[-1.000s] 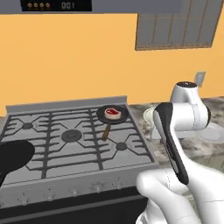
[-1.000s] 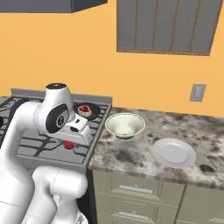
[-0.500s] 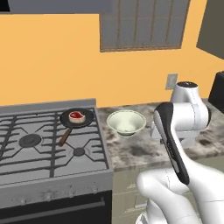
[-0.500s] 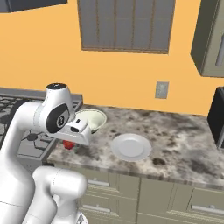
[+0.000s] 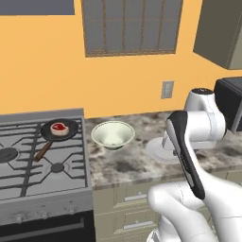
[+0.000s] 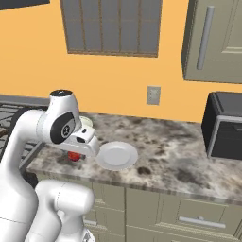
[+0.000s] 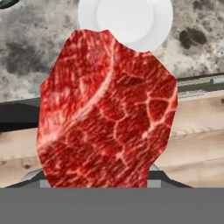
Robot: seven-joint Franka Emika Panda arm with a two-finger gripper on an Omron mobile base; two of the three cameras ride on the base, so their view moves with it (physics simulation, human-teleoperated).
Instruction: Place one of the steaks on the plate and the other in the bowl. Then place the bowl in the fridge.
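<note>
while the arm is reaching over the marbled desk (image 6: 179, 156), the tool (image 6: 74, 155) is clenching one steak (image 7: 105, 113), which is looming large and red in the hand view with the white plate (image 7: 124, 22) lying beyond it. the other steak (image 5: 59, 127) is sitting in a black pan (image 5: 57, 132) on the stove (image 5: 28, 165). the bowl (image 5: 112, 135) is resting on the desk between stove and plate.
</note>
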